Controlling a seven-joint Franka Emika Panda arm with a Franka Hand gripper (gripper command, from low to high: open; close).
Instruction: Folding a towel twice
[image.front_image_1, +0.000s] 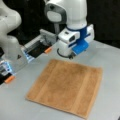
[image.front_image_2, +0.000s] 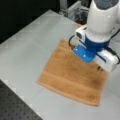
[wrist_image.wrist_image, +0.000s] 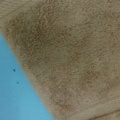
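The orange-brown towel (image.front_image_1: 66, 86) (image.front_image_2: 72, 73) lies spread flat and unfolded on the grey table (image.front_image_1: 110, 57) (image.front_image_2: 27, 47) in both front views, with paler stripe bands near two opposite edges. My gripper (image.front_image_1: 71, 56) (image.front_image_2: 100, 68) hangs over the towel's edge at a front view's top, well above the cloth. Its white and blue hand (image.front_image_1: 77, 41) (image.front_image_2: 92, 47) hides the fingers. In the wrist view the towel (wrist_image.wrist_image: 72, 57) fills nearly the whole picture, with a blue surface (wrist_image.wrist_image: 17, 95) at the lower left.
A white arm base (image.front_image_1: 10, 37) and a grey device with orange tabs (image.front_image_1: 40, 46) stand at a front view's left. More grey equipment (image.front_image_2: 75, 10) sits at a front view's top. A dark perforated board (image.front_image_2: 15, 105) borders the table at a front view's bottom left.
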